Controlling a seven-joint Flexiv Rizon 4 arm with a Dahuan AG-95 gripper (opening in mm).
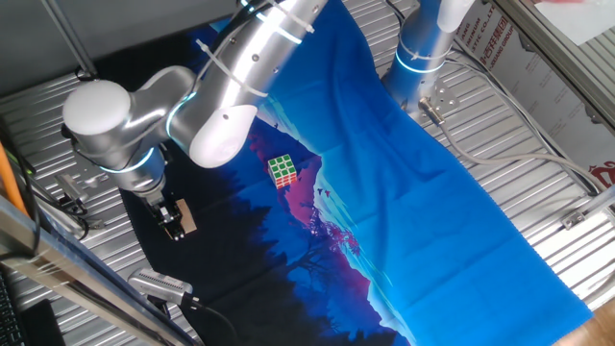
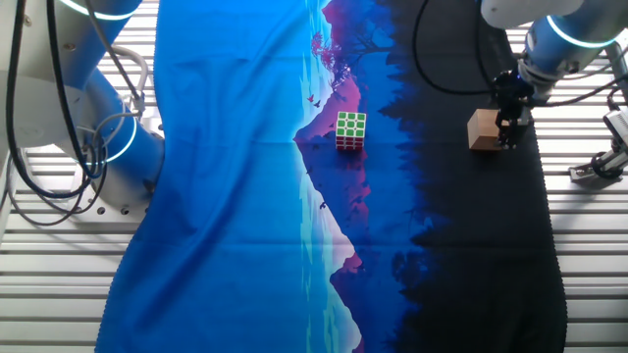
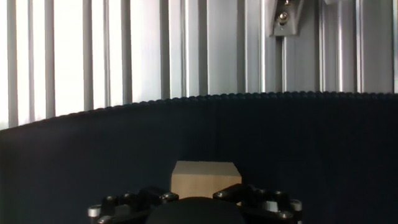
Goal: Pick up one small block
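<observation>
The small block is a plain tan wooden cube on the black part of the cloth. It also shows in both fixed views and low in the hand view. My gripper is a little above the block, and also shows in both fixed views. In the hand view the dark fingertips overlap the block's lower edge. The jaws are not round the block. The block looks to be resting on the cloth.
A green-and-white puzzle cube stands mid-cloth, well away from the block. The blue and black cloth covers a slatted metal table. A second arm's base stands at the far side. A metal bracket lies by the cloth's edge.
</observation>
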